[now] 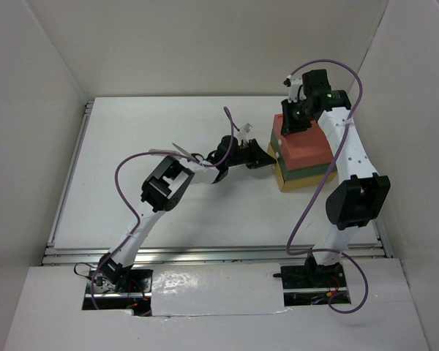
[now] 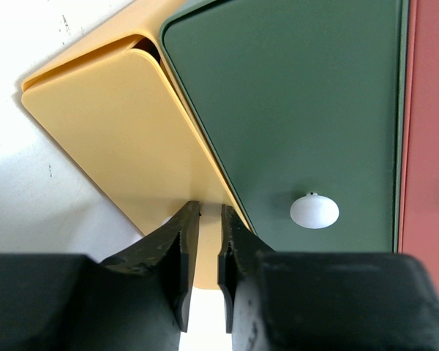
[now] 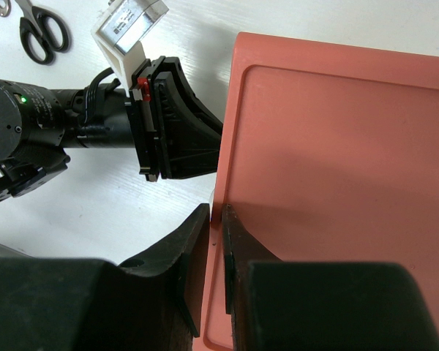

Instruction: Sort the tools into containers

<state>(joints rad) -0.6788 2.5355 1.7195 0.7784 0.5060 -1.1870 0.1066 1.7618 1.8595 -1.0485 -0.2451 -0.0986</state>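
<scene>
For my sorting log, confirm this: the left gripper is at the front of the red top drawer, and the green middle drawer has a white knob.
Wrong drawer. The left wrist view shows the left gripper at the front of the yellow bottom drawer, not the red top drawer. The green middle drawer does have a white knob.
</scene>
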